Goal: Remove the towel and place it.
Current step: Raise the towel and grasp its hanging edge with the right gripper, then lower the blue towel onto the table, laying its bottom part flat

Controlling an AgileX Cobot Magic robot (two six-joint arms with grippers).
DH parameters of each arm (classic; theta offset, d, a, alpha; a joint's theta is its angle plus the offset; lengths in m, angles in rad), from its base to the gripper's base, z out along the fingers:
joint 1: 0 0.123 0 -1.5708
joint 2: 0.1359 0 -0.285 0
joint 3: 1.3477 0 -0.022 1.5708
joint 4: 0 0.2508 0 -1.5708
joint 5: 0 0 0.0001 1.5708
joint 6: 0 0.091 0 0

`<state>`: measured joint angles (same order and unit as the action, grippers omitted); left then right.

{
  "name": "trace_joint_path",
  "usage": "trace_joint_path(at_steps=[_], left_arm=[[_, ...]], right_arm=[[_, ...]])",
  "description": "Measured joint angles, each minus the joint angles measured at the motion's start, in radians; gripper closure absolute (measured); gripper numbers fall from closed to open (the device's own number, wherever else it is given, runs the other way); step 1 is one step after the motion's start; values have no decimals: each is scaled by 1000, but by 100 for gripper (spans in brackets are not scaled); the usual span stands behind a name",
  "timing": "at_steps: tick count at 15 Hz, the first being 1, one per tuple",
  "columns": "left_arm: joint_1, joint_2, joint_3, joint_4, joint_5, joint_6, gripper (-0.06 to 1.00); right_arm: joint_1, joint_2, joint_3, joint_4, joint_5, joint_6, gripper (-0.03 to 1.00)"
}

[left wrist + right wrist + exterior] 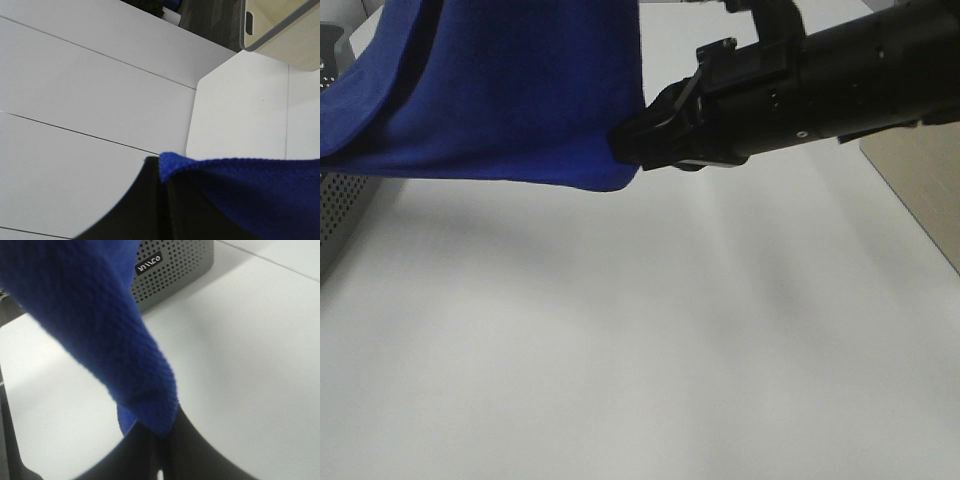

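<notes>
The royal-blue towel (510,90) hangs above the white table (620,350) at the upper left of the high view. My right gripper (626,146) reaches in from the right and is shut on the towel's lower right corner. In the right wrist view the plush towel (90,325) runs down into the closed black fingers of that gripper (159,434). In the left wrist view my left gripper (163,172) is shut on a stitched corner of the towel (250,195). The left arm itself does not show in the high view.
A grey perforated box (340,210) stands at the table's left edge, also seen behind the towel as the grey box (172,267). A beige surface (920,180) lies beyond the table's right edge. A pale container with a grey rim (285,30) sits off the table corner.
</notes>
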<state>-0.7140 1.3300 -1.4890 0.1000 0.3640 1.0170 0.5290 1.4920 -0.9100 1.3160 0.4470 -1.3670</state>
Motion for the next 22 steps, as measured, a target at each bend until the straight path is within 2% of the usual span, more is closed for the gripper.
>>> trace_joint_path(at_steps=[1,2,4,5,6,8,9,11,12,15,18,19,22], left_arm=[[0,15,0,0,-3,-53,94],[0,41,0,-1,-31,-142,94],[0,70,0,-1,-98,-290,94],[0,74,0,-1,-114,-330,94],[2,79,0,-1,-131,-405,94],[41,82,0,-2,-122,-595,94],[75,82,0,-2,-80,-716,94],[137,82,0,-2,112,-908,94],[149,82,-16,-26,347,-969,94],[149,81,-123,-142,636,-941,94],[149,81,-213,-186,808,-934,94],[149,80,-251,-189,842,-934,94],[149,78,-402,-192,850,-938,94]], right_arm=[[-14,-45,-18,-168,-5,165,95],[-51,-98,-59,-431,19,404,95],[-104,-132,-152,-800,170,771,95],[-109,-134,-176,-892,213,836,95],[-114,-135,-242,-1052,331,971,95],[-114,-135,-377,-1226,540,1099,95],[-114,-136,-445,-1268,619,1125,95],[-114,-137,-581,-1306,738,1151,95],[-114,-137,-659,-1316,759,1162,95],[-114,-137,-682,-1316,771,1181,95],[-114,-140,-682,-1316,774,1194,95],[-114,-154,-682,-1316,774,1194,95],[-114,-227,-700,-1316,775,1195,95]])
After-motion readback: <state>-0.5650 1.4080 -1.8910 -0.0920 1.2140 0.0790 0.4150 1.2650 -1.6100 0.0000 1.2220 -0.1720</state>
